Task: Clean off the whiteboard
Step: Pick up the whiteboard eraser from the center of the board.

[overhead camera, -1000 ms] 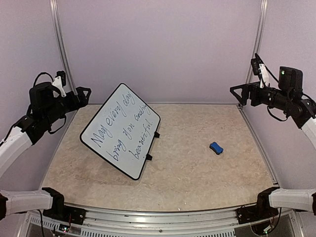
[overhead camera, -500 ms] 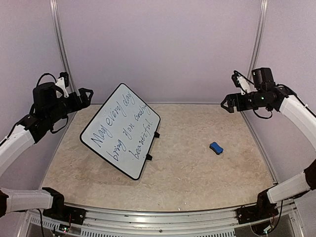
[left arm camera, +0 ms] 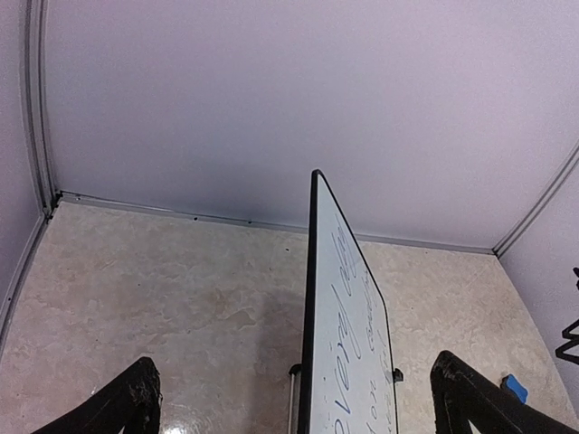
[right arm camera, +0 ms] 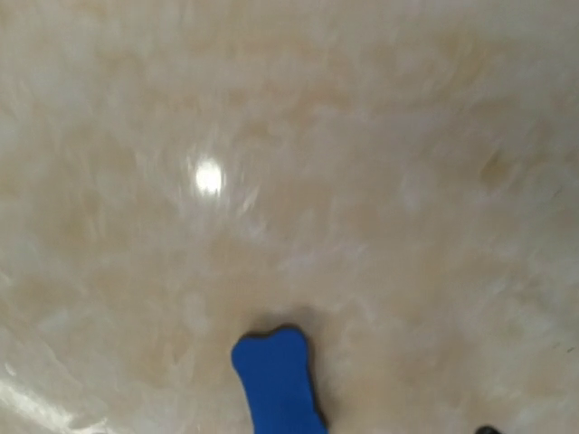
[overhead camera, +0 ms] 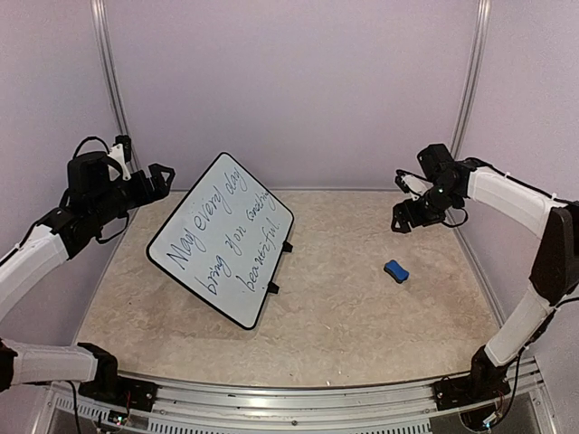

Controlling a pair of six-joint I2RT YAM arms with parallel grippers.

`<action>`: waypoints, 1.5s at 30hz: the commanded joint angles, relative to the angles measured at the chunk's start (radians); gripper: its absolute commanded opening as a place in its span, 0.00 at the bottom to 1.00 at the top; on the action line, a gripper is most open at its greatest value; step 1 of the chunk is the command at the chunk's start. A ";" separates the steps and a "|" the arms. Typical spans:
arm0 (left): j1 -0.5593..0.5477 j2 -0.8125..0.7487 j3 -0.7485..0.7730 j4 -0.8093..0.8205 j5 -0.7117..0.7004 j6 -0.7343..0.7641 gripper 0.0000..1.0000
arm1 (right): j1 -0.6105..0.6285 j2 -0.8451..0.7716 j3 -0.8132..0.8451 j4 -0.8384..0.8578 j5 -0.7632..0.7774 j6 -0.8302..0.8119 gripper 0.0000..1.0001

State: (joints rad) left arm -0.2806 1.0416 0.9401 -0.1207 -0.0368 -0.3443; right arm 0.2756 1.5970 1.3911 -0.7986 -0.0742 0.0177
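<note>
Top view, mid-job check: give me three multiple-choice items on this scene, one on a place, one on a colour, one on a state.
1. Where is the eraser?
A. On the whiteboard
B. On the table, right of the whiteboard and apart from it
C. Between the two arm bases

2. What colour is the writing on the whiteboard?
A. Red
B. Green
C. Blue

3. How does the left gripper stand?
A. Open, holding nothing
B. Shut on the eraser
C. Shut on the whiteboard's rim

Answers:
1 B: the top view shows it alone on bare table, well to the right of the board.
2 C: the strokes read blue in both the top and left wrist views.
3 A: the left wrist view shows its fingers wide apart, gripping nothing.
</note>
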 commanded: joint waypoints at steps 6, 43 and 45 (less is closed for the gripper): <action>0.011 0.000 -0.006 0.010 0.014 -0.012 0.99 | 0.046 0.209 0.092 -0.121 0.065 -0.049 0.71; 0.008 0.006 -0.007 0.004 0.029 -0.019 0.99 | 0.065 0.374 0.015 -0.119 0.067 -0.112 0.62; 0.008 0.005 -0.007 0.004 0.029 -0.019 0.99 | 0.065 0.379 0.012 -0.116 0.088 -0.112 0.61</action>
State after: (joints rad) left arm -0.2760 1.0538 0.9398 -0.1211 -0.0151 -0.3595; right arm 0.3317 1.9694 1.4197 -0.9253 -0.0174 -0.0891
